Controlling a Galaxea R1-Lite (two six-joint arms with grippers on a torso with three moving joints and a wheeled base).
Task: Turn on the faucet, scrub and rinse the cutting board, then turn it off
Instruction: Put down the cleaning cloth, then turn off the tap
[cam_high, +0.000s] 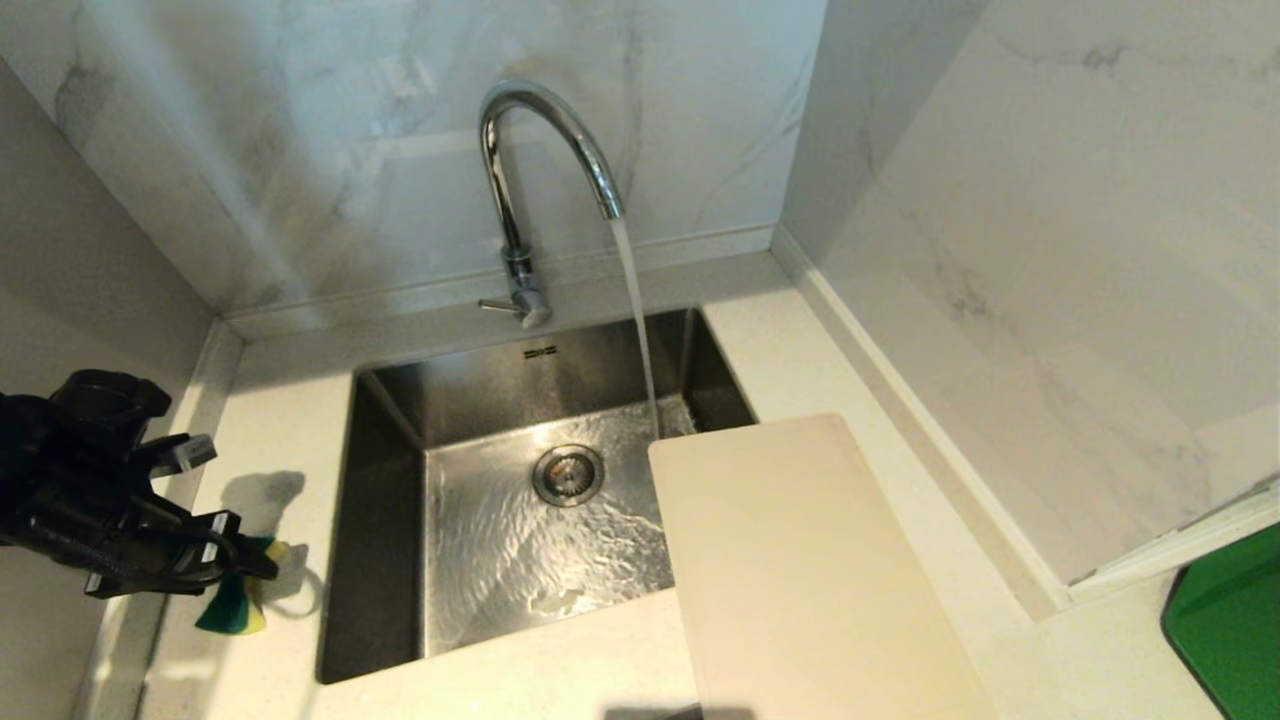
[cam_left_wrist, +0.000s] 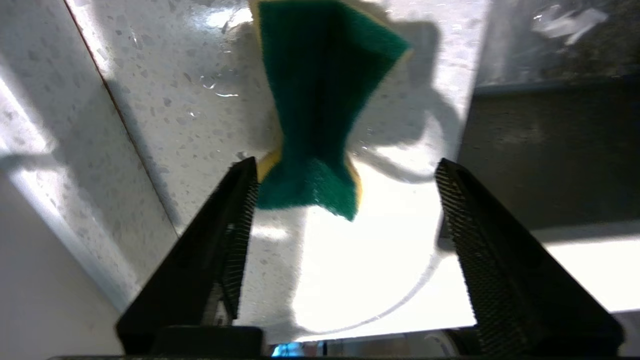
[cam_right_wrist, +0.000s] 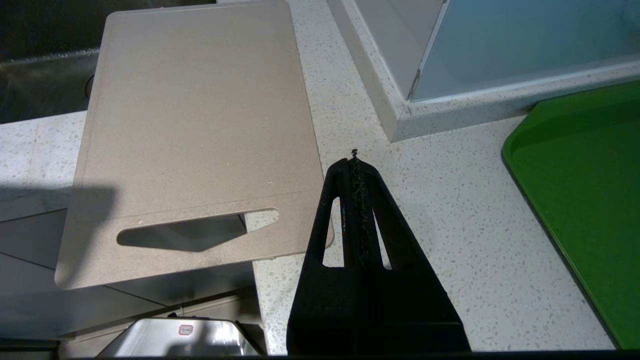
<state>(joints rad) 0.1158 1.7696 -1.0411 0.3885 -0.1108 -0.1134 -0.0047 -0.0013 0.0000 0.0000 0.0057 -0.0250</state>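
Observation:
The chrome faucet (cam_high: 545, 130) is running, and its stream (cam_high: 635, 310) falls into the steel sink (cam_high: 380, 530). The cream cutting board (cam_high: 800, 570) lies flat on the counter to the right of the sink, one corner over the basin. Its handle slot (cam_right_wrist: 185, 232) hangs past the counter's front edge. My left gripper (cam_high: 215, 490) is over the counter left of the sink and is open. A green-and-yellow sponge (cam_left_wrist: 320, 100), creased in the middle, is at its tips against one finger (cam_left_wrist: 240, 210). My right gripper (cam_right_wrist: 354, 160) is shut and empty, beside the cutting board's (cam_right_wrist: 195, 130) near corner.
The faucet's thin side lever (cam_high: 497, 305) points left at its base. A green tray (cam_high: 1230, 620) lies on the counter at the far right. Marble walls close in behind and on the right, and a wall stands close on the left.

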